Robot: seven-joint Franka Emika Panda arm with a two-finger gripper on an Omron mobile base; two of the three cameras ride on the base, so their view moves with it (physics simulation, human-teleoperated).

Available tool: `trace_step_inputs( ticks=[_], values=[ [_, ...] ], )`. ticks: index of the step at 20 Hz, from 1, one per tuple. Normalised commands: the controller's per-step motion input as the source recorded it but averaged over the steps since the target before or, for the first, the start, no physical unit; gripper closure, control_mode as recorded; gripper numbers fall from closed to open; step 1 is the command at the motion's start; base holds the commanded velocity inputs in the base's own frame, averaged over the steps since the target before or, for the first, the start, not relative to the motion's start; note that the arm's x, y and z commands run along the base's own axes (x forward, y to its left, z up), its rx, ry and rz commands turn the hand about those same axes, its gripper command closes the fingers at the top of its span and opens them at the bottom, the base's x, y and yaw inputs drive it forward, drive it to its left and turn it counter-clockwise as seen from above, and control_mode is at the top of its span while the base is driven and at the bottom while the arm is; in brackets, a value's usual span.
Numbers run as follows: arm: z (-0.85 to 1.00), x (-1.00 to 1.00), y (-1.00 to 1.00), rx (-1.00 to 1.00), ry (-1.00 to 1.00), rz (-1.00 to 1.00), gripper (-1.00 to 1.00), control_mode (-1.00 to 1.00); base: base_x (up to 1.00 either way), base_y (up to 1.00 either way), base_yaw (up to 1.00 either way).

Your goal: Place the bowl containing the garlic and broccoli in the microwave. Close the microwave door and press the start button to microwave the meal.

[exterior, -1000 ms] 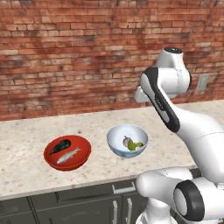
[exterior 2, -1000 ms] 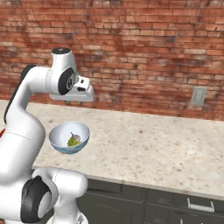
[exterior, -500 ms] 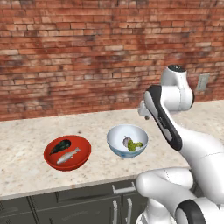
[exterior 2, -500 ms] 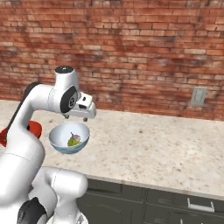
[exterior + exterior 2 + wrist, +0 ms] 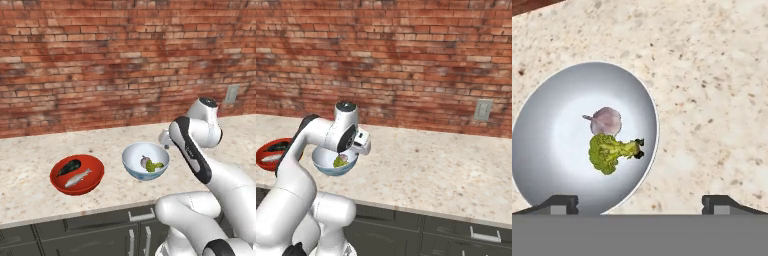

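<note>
My white arm has dropped lower since a second ago, its hand now down beside the bowl. From the left: a round red bowl (image 5: pixel 77 174) with a silver fish and dark vegetable sits on the speckled beige stone counter (image 5: pixel 30 165). Near it to the right stands the round white-inside, blue-grey bowl (image 5: pixel 145 161), holding the small pale purple garlic bulb (image 5: pixel 605 120) touching the yellow-green broccoli floret (image 5: pixel 612 152). My two-finger gripper (image 5: pixel 640 204) hovers over its right rim, fingers spread wide, gripping nothing
</note>
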Motion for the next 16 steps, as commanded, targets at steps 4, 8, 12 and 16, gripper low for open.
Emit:
trace_step_inputs(
  ticks=[4,8,12,16],
  values=[
    [-0.72,0.63,-0.12,0.11,0.09,-0.05,-1.00,-1.00,0.00,0.00,0.00],
    [-0.43,0.62,-0.04,0.08,0.08,-0.02,-1.00,-1.00,0.00,0.00,0.00],
    [-0.34,0.42,0.00,0.05,0.02,0.00,-1.00,-1.00,0.00,0.00,0.00],
    [-0.34,0.36,0.01,0.01,0.00,0.00,-1.00,-1.00,0.00,0.00,0.00]
  ],
)
